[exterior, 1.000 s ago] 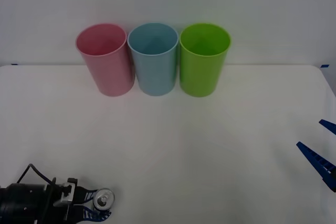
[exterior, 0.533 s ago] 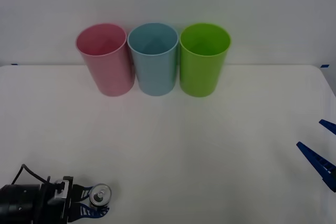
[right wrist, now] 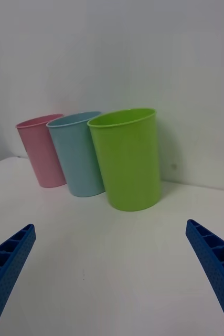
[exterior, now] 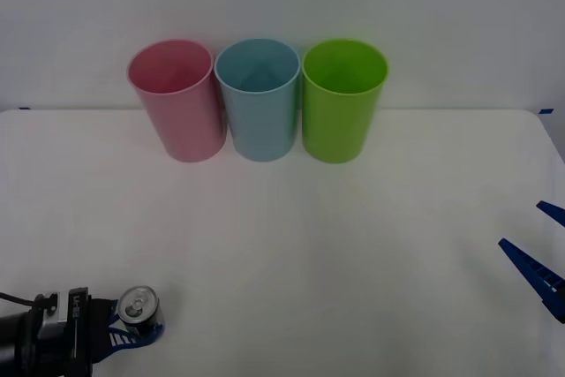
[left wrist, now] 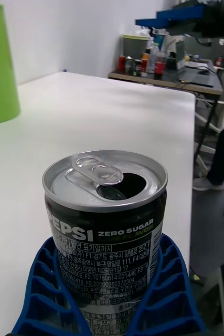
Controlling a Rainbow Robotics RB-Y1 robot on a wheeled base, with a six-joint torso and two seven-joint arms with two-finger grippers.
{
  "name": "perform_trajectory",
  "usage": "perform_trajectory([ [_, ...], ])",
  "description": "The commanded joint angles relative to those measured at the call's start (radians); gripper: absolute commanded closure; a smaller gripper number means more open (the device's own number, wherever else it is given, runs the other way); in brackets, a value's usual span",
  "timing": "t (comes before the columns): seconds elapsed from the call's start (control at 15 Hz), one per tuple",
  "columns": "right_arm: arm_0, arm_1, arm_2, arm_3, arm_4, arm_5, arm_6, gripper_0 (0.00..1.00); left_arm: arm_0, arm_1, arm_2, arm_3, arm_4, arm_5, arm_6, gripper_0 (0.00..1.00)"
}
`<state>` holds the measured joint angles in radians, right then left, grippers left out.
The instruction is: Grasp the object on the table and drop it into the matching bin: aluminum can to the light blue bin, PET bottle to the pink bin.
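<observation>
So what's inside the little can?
The aluminum can in the left claw is already opened; through the hole is only darkness, so any drink left is hidden.

On the table (exterior: 353, 245), three bins stand in a row at twelve o'clock: the pink bin (exterior: 177, 103) leftmost, the light blue bin (exterior: 259, 103) touching it in the middle, a third bin (exterior: 342, 103) rightmost. The aluminum can (exterior: 139, 306) sits upright at seven o'clock between the left gripper's (exterior: 132, 328) fingers (left wrist: 167, 294). The right gripper (exterior: 538, 258) hangs at four o'clock.
</observation>
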<state>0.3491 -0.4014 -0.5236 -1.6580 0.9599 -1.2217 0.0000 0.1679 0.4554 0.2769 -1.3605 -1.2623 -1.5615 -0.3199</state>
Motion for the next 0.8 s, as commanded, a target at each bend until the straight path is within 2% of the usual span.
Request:
perform_trajectory([
  [0.07, 0.0, 0.0, 0.0, 0.0, 0.0, 0.0, 0.0, 0.0, 0.018, -0.032, 0.077, 0.001, 0.044, 0.015, 0.008, 1.0],
  [0.53, 0.0, 0.0, 0.0, 0.0, 0.0, 0.0, 0.0, 0.0, 0.053, -0.054, 0.102, 0.0, 0.248, 0.192, 0.022, 1.0],
  [0.8, 0.0, 0.0, 0.0, 0.0, 0.0, 0.0, 0.0, 0.0, 0.058, -0.054, 0.1, -0.011, 0.399, 0.268, 0.041, 1.0],
])
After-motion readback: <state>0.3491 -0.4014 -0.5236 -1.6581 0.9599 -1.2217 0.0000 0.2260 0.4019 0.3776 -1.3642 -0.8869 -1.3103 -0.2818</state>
